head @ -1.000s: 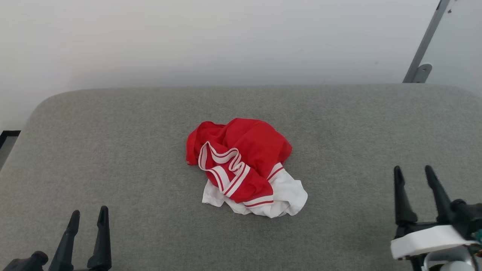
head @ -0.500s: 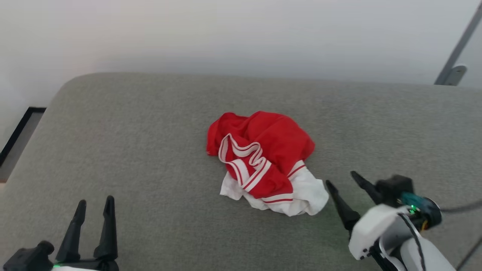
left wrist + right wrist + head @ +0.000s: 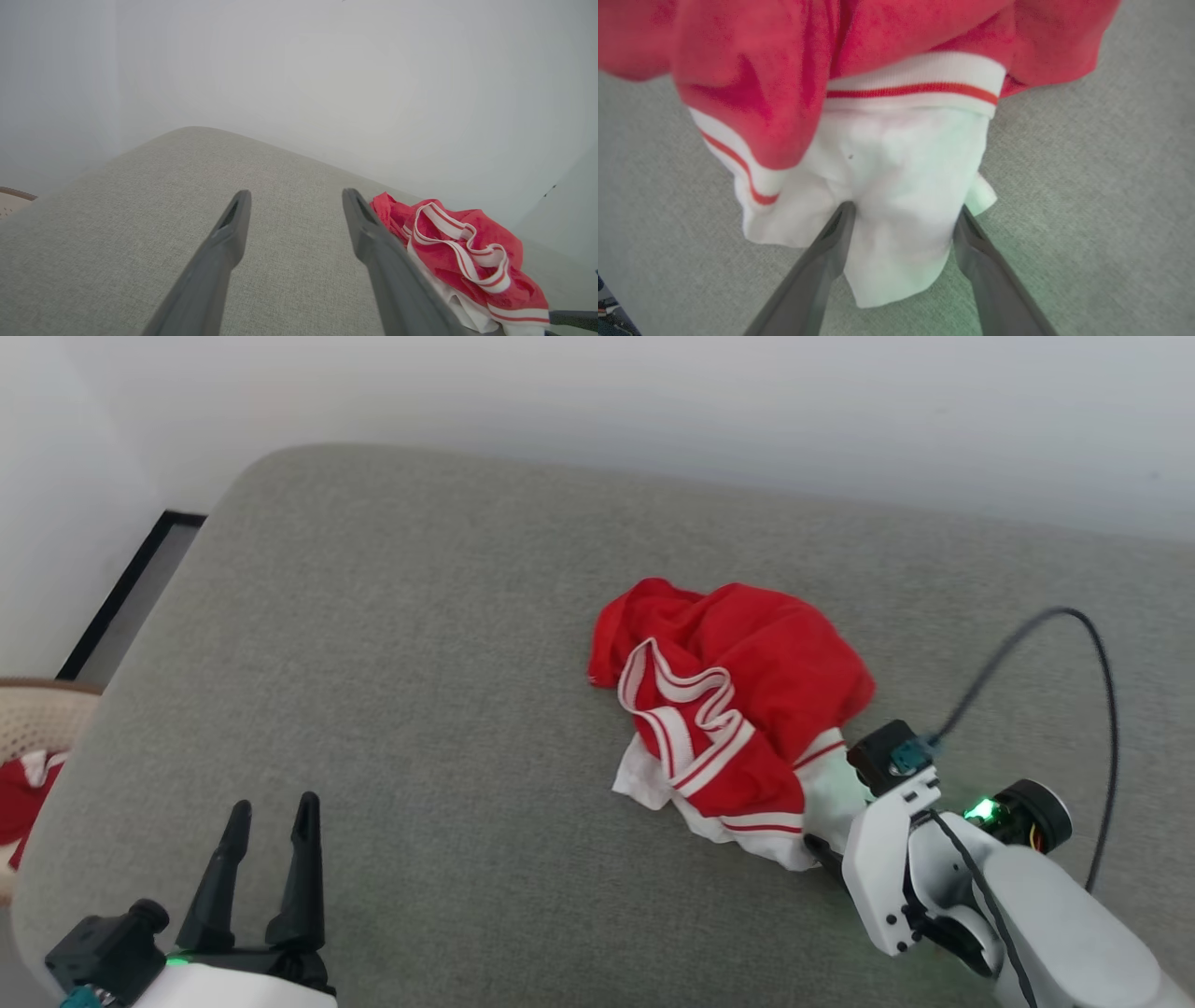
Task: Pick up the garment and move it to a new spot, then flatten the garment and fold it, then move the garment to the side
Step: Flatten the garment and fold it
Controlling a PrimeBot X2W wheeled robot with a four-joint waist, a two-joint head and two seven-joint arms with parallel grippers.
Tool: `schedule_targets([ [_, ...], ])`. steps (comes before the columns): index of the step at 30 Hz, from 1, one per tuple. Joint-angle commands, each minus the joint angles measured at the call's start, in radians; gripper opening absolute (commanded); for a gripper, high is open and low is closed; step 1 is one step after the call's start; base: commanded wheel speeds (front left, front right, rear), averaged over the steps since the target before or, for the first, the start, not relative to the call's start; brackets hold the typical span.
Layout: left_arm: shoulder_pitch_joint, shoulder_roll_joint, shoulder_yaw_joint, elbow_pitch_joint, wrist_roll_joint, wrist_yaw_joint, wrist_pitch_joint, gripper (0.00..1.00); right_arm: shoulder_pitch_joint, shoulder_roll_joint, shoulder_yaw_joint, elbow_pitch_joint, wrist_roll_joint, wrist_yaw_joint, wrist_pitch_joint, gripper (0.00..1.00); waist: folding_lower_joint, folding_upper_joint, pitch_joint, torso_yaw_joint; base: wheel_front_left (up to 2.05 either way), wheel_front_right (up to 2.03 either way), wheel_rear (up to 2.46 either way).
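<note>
Head view: garment (image 3: 747, 681) crumpled near the middle of the grey bench (image 3: 420, 663). Left gripper (image 3: 274, 803) spread and empty, by the near left corner. Right gripper (image 3: 822, 807) at the garment's white end. Left wrist view: fingers apart over bare bench, garment to their right. Right wrist view: jaws wide, white sleeve end between them, not pinched.

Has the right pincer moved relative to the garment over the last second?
Yes. The right pincer has closed in on the garment, which lies where it did on the grey cushion; its open fingers now straddle the white sleeve end.
</note>
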Motion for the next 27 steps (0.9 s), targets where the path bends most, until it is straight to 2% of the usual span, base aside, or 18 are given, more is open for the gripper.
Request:
schedule_targets([
  [1, -0.018, -0.001, -0.002, 0.004, -0.010, -0.003, -0.005, 1.00, -0.022, 0.000, 0.017, 0.029, 0.003, 0.000, 0.034, 1.00, 0.0000, 0.0000, 0.012, 0.015, 0.00, 0.00, 0.00],
  [4, -0.029, -0.006, -0.008, 0.009, -0.013, -0.003, -0.005, 1.00, -0.060, -0.001, 0.059, 0.083, 0.005, 0.000, 0.083, 1.00, 0.0000, 0.0000, 0.023, 0.027, 0.00, 0.00, 0.00],
  [5, -0.031, -0.007, -0.008, 0.010, -0.013, -0.003, -0.005, 1.00, -0.073, -0.001, 0.074, 0.096, 0.006, 0.000, 0.089, 0.37, 0.0000, 0.0000, 0.025, 0.029, 0.00, 0.00, 0.00],
  [6, -0.033, -0.010, -0.007, 0.012, -0.015, -0.003, -0.005, 1.00, -0.087, -0.003, 0.080, 0.103, 0.013, 0.000, 0.091, 0.00, 0.0000, 0.0000, 0.027, 0.031, 0.00, 0.00, 0.00],
  [10, -0.031, -0.014, 0.003, 0.012, -0.019, -0.003, -0.005, 1.00, -0.129, -0.020, 0.059, 0.095, 0.061, 0.000, 0.079, 0.00, 0.0000, 0.0000, 0.030, 0.024, 0.00, 0.00, 0.00],
  [18, -0.007, -0.005, 0.031, 0.002, -0.018, -0.003, -0.005, 1.00, -0.111, -0.093, -0.058, -0.032, 0.109, 0.000, 0.117, 0.00, 0.0000, 0.0000, 0.023, -0.020, 0.00, 0.00, 0.00],
  [24, -0.005, 0.002, 0.038, -0.004, -0.013, -0.003, -0.005, 1.00, -0.001, -0.149, -0.267, -0.134, 0.076, 0.000, 0.195, 0.00, 0.0000, 0.0000, 0.024, -0.048, 0.00, 0.00, 0.00],
  [27, -0.012, 0.004, 0.035, -0.004, -0.015, -0.003, -0.005, 1.00, 0.077, -0.142, -0.385, -0.147, 0.035, 0.000, 0.240, 0.00, 0.0000, 0.0000, 0.027, -0.054, 0.00, 0.00, 0.00],
])
